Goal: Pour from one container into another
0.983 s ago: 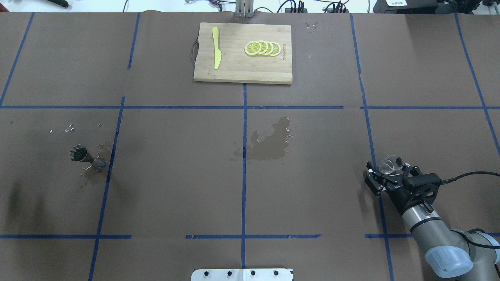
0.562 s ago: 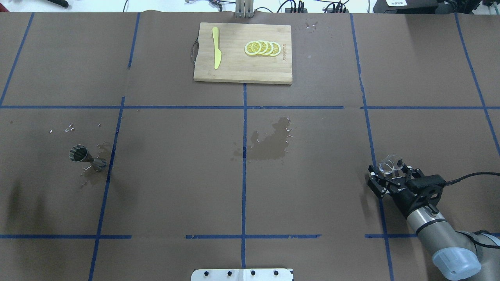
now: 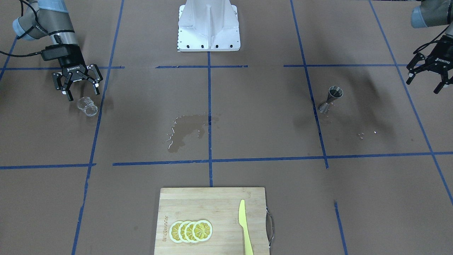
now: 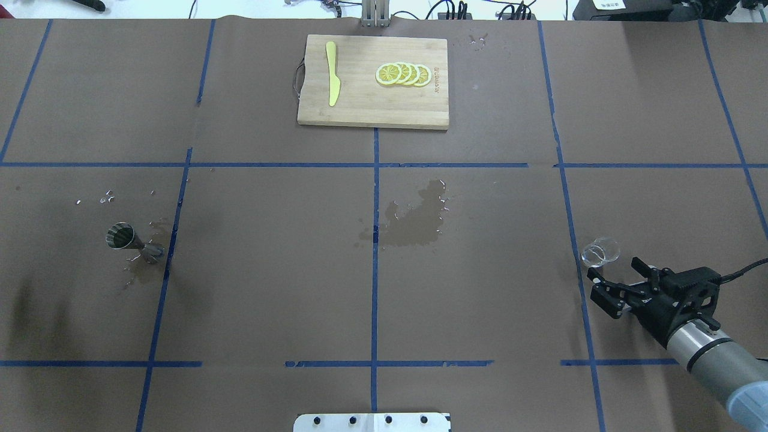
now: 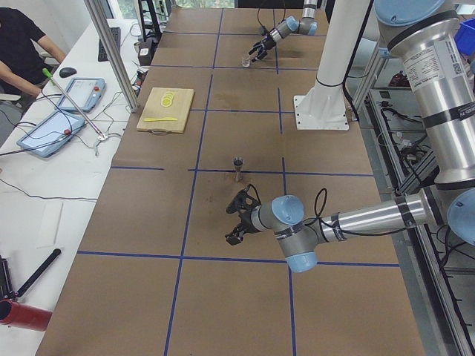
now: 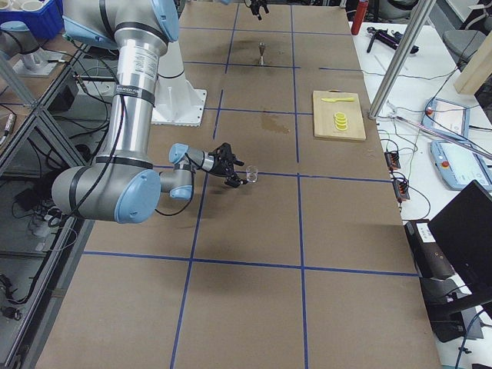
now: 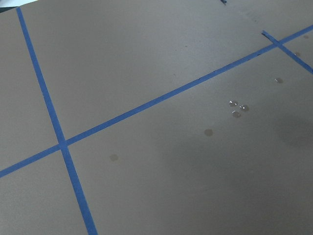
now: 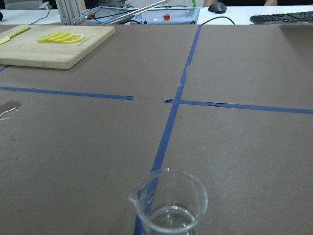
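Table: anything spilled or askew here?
Yes. A puddle lies at centre, far from both vessels. A smaller wet patch sits by the upright jigger. The glass stands upright, clear of the open right gripper.

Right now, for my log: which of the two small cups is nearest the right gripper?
The clear glass tumbler, just beyond the open right gripper; the steel jigger stands far off.

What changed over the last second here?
The right gripper let go of the glass tumbler and drew back toward the robot's base, jaws open; the tumbler now stands free on the table. The steel jigger, cutting board and wet patch stayed put.
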### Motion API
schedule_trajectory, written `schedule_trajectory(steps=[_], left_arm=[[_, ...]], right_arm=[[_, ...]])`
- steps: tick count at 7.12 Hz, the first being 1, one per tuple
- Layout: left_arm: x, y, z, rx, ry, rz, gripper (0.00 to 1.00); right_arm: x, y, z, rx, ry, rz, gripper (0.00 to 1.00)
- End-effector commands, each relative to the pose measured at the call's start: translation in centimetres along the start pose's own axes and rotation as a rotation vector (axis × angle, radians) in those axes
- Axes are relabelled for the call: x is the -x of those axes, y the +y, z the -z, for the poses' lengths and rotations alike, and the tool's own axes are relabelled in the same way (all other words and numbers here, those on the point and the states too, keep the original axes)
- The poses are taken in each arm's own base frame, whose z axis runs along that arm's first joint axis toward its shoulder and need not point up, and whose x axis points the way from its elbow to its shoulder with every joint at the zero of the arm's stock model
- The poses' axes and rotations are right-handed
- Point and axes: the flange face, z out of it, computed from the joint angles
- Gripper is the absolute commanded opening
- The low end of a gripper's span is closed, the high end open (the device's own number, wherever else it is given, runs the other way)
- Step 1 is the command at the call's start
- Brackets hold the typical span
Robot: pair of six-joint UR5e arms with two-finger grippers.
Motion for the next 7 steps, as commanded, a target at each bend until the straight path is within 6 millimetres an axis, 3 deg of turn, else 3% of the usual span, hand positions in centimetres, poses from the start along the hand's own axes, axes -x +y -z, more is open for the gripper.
schedule_trajectory(steps=[1, 3, 5, 7], left_arm=[[0.0, 0.1, 0.0, 0.003, 0.000, 0.002, 1.00], [0.5, 0.9, -0.2, 0.019, -0.006, 0.007, 1.00], [0.7, 1.6, 0.1, 0.031, -0.010, 0.005, 1.00], [1.3, 2.4, -0.1, 0.046, -0.019, 0.013, 1.00]], right_arm=[[-2.8, -1.0, 3.6, 0.149, -0.038, 0.007, 1.00], [-6.5, -1.0, 4.9, 0.249, -0.007, 0.033, 1.00], [-11.3, -4.7, 4.6, 0.426, -0.001, -0.082, 1.00], [-14.9, -7.2, 5.4, 0.482, 0.001, -0.098, 1.00]])
